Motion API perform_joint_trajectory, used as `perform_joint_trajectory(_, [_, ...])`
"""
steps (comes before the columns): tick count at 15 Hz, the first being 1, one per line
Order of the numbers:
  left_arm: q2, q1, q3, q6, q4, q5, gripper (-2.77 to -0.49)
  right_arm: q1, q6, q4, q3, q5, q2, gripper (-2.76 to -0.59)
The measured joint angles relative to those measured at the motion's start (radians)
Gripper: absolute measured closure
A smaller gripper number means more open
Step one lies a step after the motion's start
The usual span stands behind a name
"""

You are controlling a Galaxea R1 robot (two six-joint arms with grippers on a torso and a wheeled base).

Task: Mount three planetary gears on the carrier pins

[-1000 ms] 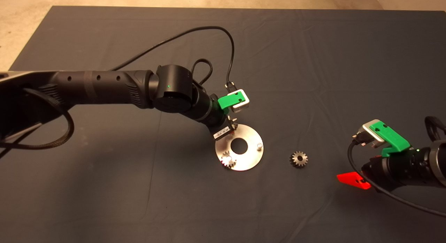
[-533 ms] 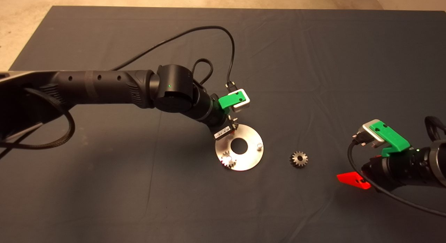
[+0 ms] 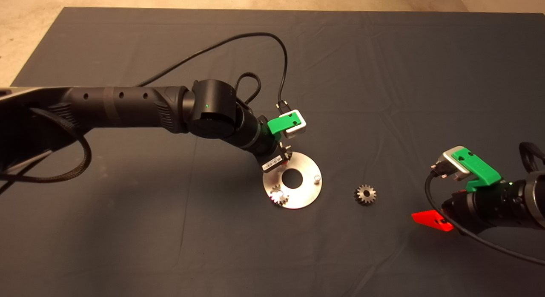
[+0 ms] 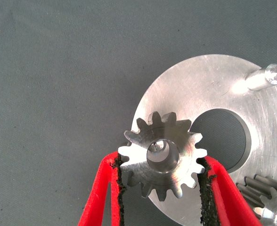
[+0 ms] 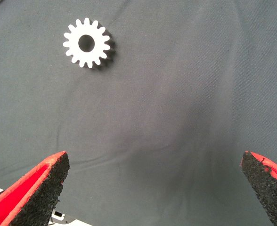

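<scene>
Dark matting covers the table under the round plate [image 3: 293, 179]. Its near-left pin already carries a gear [image 3: 279, 195]. The left gripper [image 4: 163, 181] clamps a second gear [image 4: 163, 154] over the far-left pin (tip showing off-centre in the bore), so pressing down now might jam it. A third gear [image 3: 365, 194] lies right of the plate, open mat around. The right gripper [image 5: 152, 188], near right, gapes wide.

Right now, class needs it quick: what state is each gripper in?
Left gripper: closed on a planetary gear, over the round plate.
Right gripper: open, empty, parked at the mat's right edge.
</scene>
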Motion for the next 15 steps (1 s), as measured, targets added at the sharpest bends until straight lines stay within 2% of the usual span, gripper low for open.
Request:
perform_joint_trajectory(3, [0.0,0.0,0.0,0.0,0.0,-0.019,-0.72,0.0,0.0,0.0,0.0,0.0,0.0,-2.73])
perform_joint_trajectory(8, [0.0,0.0,0.0,-0.002,0.0,-0.02,-0.72,0.0,0.0,0.0,0.0,0.0,0.0,-2.73])
perform_joint_trajectory(15, [0.0,0.003,0.0,-0.002,-0.002,-0.036,-0.72,0.0,0.0,0.0,0.0,0.0,0.0,-2.73])
